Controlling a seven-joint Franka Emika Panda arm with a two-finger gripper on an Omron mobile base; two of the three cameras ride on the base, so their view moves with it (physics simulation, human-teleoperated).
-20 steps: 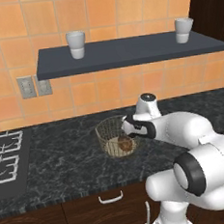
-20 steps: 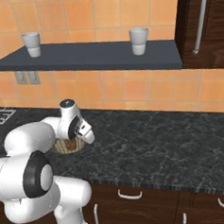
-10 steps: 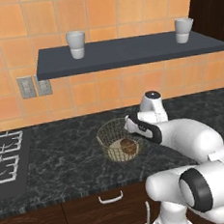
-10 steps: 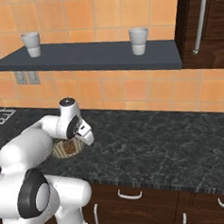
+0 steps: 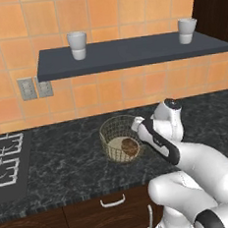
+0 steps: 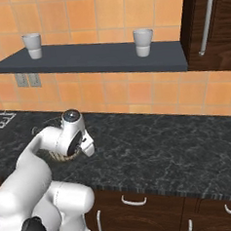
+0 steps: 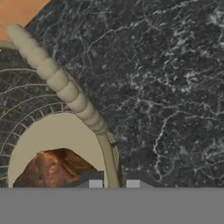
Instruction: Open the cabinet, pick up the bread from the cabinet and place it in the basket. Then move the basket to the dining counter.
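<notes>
The tan wire basket (image 5: 113, 136) stands on the black speckled worktop (image 5: 66, 165), with the dark brown bread (image 5: 130, 146) lying on its pale base. In the hand view the bread (image 7: 52, 168) sits inside the basket, whose rim (image 7: 57, 78) curves down between my fingertips. My gripper (image 7: 113, 183) is shut on that rim at the basket's right side, with the hand (image 5: 143, 128) over it. From the right base view, my arm hides most of the basket (image 6: 56, 157). The dark cabinet (image 6: 209, 28) is up at the right, door shut. The dining counter is out of view.
A dark wall shelf (image 5: 130, 52) carries two white cups (image 5: 77, 44) (image 5: 187, 30) above the worktop. A stove top (image 5: 5, 163) lies at the left. Drawer fronts with handles (image 6: 133, 201) run below the worktop's front edge. Bare worktop (image 6: 163, 148) stretches to the right of the basket.
The jaws have shut on the basket's rim. My wrist and elbow have swung a little to the right. The basket and bread have shifted a little.
</notes>
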